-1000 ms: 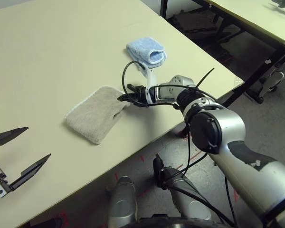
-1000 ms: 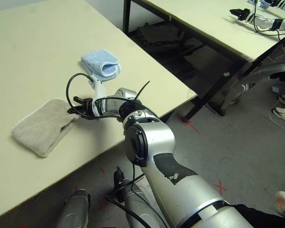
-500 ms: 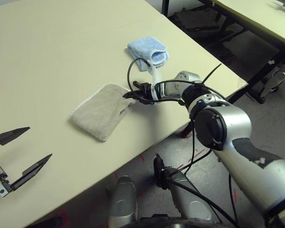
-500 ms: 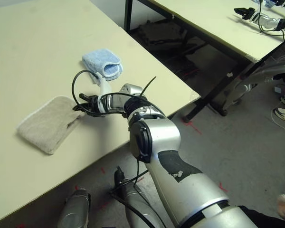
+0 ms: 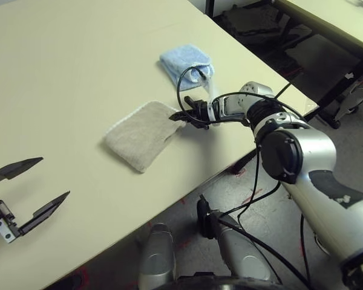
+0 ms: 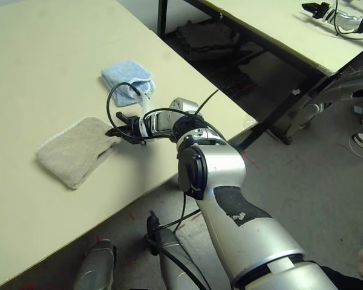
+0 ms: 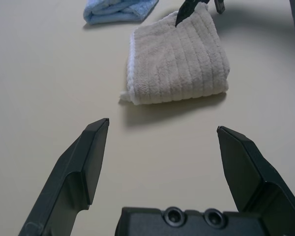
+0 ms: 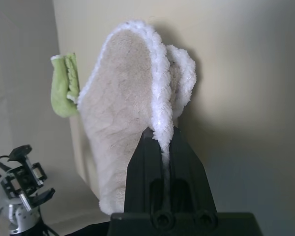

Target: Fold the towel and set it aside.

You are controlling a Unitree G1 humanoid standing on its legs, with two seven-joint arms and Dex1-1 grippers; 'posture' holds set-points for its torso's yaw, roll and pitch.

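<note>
Left eye view: towel (image 5: pixel 142 134) lies folded into a compact beige pad on the table (image 5: pixel 66 66), just inside the near edge. Its white-trimmed corner at 2 o'clock is pinched by the right gripper (image 5: pixel 183 115), whose fingers are closed almost fully on the fabric edge. In the right wrist view that edge (image 8: pixel 160 123) runs straight into the closed fingers, confirming the grip. The hold at a corner, with the gripper reaching low and sideways across the table, suits dragging the folded pad over the surface without undoing the fold; judged from this, folding is complete and the set-aside step is in hand.

From the towel, at 1 o'clock and near it, rests a blue towel (image 5: pixel 186 63), apart from the beige pad. A green cloth (image 8: pixel 66 91) shows beyond the towel in the right wrist view.

At 8 o'clock, well apart, the left gripper (image 5: pixel 25 192) hangs over the table with fingers spread wide and holding nothing, held clear so the right arm works unobstructed.
</note>
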